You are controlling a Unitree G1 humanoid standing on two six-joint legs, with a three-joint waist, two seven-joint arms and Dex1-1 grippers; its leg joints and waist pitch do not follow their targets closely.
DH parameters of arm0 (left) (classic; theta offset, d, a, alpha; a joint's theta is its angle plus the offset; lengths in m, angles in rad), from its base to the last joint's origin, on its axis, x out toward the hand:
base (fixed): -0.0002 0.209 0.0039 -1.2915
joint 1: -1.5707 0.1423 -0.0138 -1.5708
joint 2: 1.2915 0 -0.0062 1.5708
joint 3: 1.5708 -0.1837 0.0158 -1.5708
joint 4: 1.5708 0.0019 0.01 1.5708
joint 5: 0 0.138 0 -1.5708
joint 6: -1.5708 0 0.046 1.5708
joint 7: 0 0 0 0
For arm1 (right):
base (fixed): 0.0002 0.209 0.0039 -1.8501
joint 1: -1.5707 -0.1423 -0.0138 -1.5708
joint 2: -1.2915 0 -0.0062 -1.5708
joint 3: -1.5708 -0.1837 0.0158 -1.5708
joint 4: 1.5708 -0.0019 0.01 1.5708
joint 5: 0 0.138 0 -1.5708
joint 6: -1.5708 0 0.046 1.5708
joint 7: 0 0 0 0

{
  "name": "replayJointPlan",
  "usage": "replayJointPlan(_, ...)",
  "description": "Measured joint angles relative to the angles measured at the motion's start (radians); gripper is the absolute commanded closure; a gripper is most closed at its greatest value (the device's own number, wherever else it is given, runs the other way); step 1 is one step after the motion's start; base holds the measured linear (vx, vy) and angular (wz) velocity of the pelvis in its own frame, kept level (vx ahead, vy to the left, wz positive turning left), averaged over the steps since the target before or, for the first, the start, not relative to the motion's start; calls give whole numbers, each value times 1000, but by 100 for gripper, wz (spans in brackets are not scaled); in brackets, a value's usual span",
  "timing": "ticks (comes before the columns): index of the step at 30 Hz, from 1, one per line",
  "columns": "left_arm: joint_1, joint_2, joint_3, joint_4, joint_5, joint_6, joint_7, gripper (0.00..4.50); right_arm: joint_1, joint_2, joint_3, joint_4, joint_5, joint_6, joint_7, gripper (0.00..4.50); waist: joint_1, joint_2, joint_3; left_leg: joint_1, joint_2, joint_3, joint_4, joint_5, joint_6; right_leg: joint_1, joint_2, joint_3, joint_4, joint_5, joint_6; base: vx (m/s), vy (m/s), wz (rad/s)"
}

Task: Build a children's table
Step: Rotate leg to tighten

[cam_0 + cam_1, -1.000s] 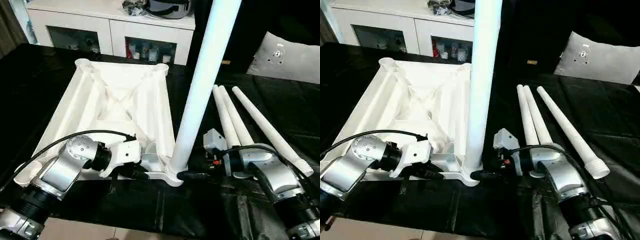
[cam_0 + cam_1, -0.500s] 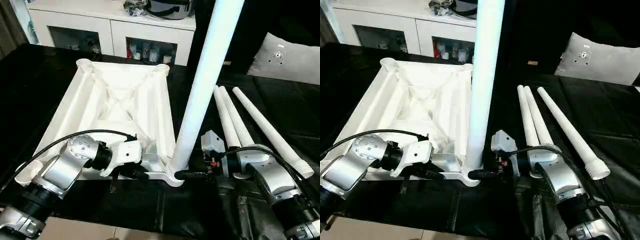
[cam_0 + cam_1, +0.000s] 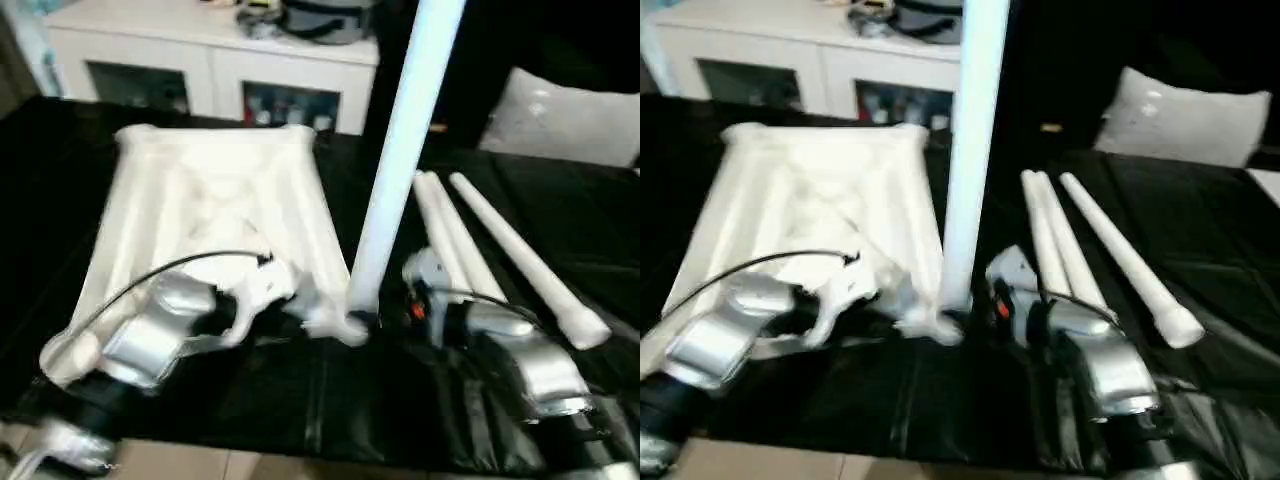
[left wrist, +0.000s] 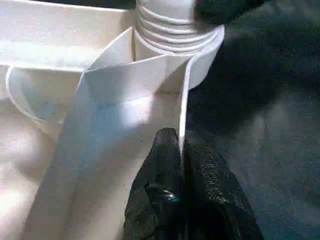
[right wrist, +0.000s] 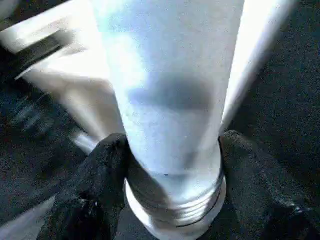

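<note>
Standing in the near right corner socket of the upturned table top, one smooth, tapered white tube leg rises nearly upright, its ridged base ring seated in the round collar. The top is glossy white plastic, its underside ribbed and cross-braced, lying on the black-draped tabletop.

The right pincer pinches this leg just above the ridges, a textured black finger pressed against each side of the tube. The left pincer is pressed together on the thin upright rim wall of the top, just beside the socket, one finger on each face.

Three more legs lie side by side on the black cloth to the right of the top, two touching, the third angled slightly apart, wide ends toward the robot. The top's near edge sits close to the tabletop's front edge; bare cloth stretches between the top and the loose legs. Behind stand a white cabinet and a white-grey cushion.
</note>
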Motion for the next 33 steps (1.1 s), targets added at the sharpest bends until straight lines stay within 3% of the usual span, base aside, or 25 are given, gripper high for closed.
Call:
replayJointPlan(4,-24,-150,47,13,34,119,199,450,-50,155,-85,53,-24,21,-269,195,-12,0,0,-5,0,0,0,0,0,-4,0,0,-1,0,0,0,0,0)
replayJointPlan(6,-37,-181,48,17,39,141,244,450,-69,176,-90,66,-31,13,-338,195,-11,0,0,-8,0,0,0,0,0,-6,0,0,-1,0,0,0,0,0)
replayJointPlan(7,-38,-192,48,17,39,143,262,450,-74,181,-90,76,-38,-4,-353,164,-9,0,0,-8,0,0,0,0,1,-6,0,0,0,2,1,0,0,0)
replayJointPlan(16,-45,-133,18,7,48,92,231,450,-73,195,-86,87,-47,-58,-323,81,-6,1,0,-10,0,0,-8,1,10,-8,1,0,0,1,-5,31,-4,2)
replayJointPlan(19,-45,-97,5,7,48,64,194,450,-54,167,-73,73,-25,-66,-265,60,-4,2,1,-9,0,0,-7,0,8,-8,1,0,0,2,-5,0,0,0)
replayJointPlan(26,-33,36,-31,8,48,-76,57,450,-7,-12,1,21,-6,-103,2,6,16,3,2,-8,1,0,-5,-1,4,-8,0,0,1,3,-5,0,0,0)
replayJointPlan(33,-9,125,-62,11,20,-247,-115,450,-19,-167,46,7,27,-145,269,6,45,3,2,-8,0,1,-3,-2,5,-8,-1,-1,0,3,-5,0,0,0)
